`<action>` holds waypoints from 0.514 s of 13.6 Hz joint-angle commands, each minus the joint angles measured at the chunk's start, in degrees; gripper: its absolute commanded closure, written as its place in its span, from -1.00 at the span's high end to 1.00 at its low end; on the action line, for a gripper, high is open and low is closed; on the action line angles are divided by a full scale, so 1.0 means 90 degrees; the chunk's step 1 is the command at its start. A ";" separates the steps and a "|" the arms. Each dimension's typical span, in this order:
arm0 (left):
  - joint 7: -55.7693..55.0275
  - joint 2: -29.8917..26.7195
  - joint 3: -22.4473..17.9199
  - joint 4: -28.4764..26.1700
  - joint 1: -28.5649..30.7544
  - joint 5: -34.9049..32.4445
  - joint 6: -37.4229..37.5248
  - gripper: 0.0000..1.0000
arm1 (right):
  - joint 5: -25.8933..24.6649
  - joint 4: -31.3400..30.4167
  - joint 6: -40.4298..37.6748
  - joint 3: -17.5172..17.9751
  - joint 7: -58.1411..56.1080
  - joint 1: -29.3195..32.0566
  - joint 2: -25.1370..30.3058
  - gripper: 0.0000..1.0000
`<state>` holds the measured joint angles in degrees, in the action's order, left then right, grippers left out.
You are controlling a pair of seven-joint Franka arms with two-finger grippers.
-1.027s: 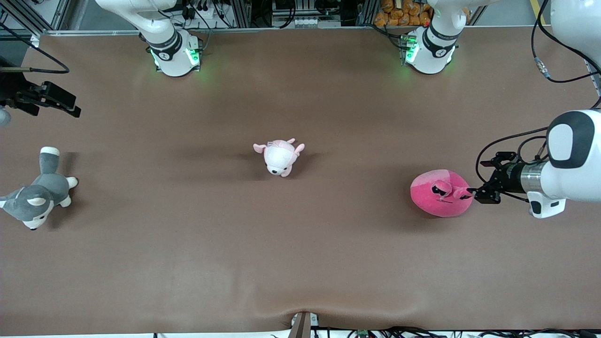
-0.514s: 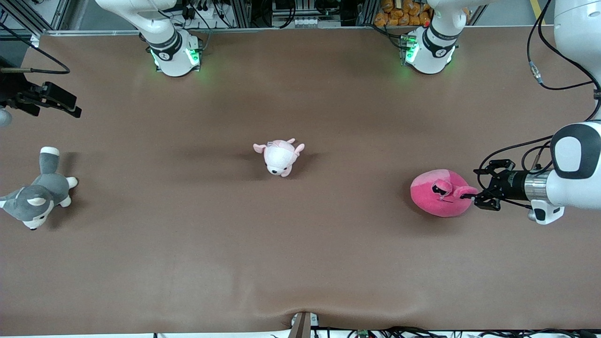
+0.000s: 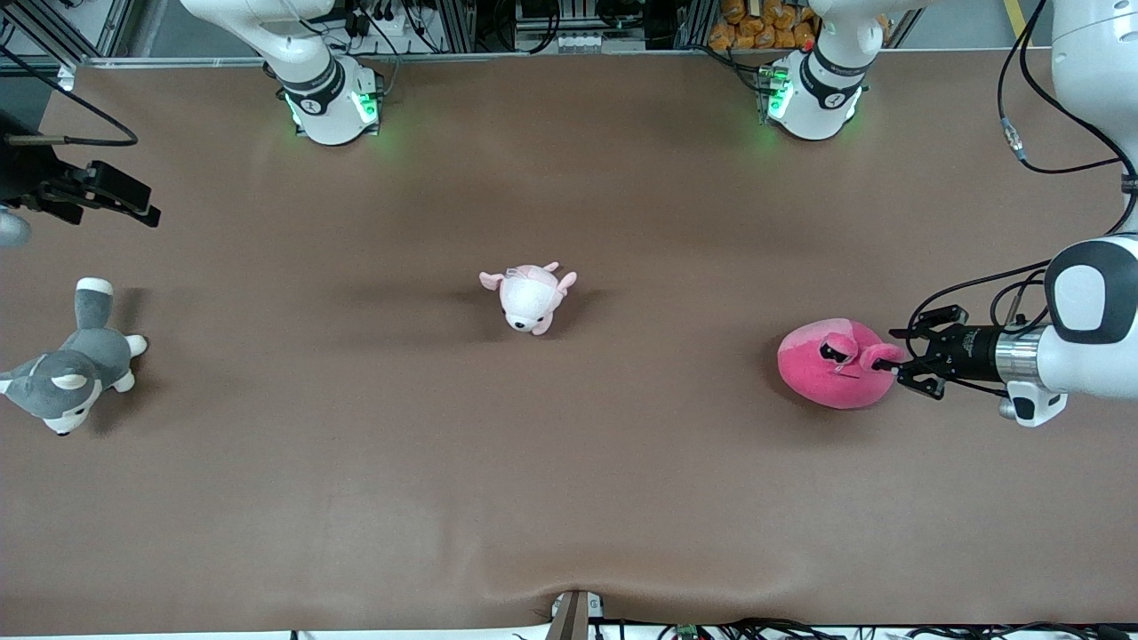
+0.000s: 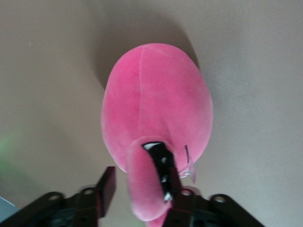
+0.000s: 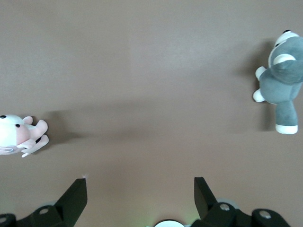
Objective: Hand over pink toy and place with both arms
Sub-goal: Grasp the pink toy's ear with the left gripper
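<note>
Pink toy (image 3: 834, 364) lies on the bench (image 3: 569, 462) toward the left arm's end; left gripper (image 3: 892, 363) jaws, wide a second ago, now are closing around its snout. Right gripper (image 5: 140, 191) waits, jaws apart.

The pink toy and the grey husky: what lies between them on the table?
The small pale pink animal, between pink toy and husky, front view.

no readable text anywhere here. the white arm bases (image 3: 331, 105) at the top of the tabletop (image 3: 569, 462) each carry a small dark round mark, too small to make out. the pink toy (image 3: 834, 364) has a tiny tag near its snout, and nothing on it can be read.
</note>
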<state>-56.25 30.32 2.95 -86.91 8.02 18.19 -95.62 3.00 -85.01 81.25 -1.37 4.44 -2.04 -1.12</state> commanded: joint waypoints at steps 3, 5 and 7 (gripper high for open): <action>-0.0088 0.0030 0.0043 0.0262 -0.0051 0.0127 0.0019 -1.00 | 0.0340 0.0129 0.0220 -0.0004 0.0015 -0.0037 -0.0450 1.00; -0.0118 -0.0019 0.0072 0.0486 -0.0080 0.0079 0.0204 -1.00 | 0.0594 0.0129 0.0220 -0.0014 0.0015 0.0022 -0.0578 1.00; -0.0176 -0.0272 0.0150 0.0506 -0.0149 0.0147 0.0467 -1.00 | 0.0585 0.0129 0.0259 -0.0004 0.0005 -0.0046 -0.0743 1.00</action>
<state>-56.25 30.06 3.84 -83.50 7.30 18.35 -94.30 7.36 -85.00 83.74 -1.39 4.42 -2.18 -6.28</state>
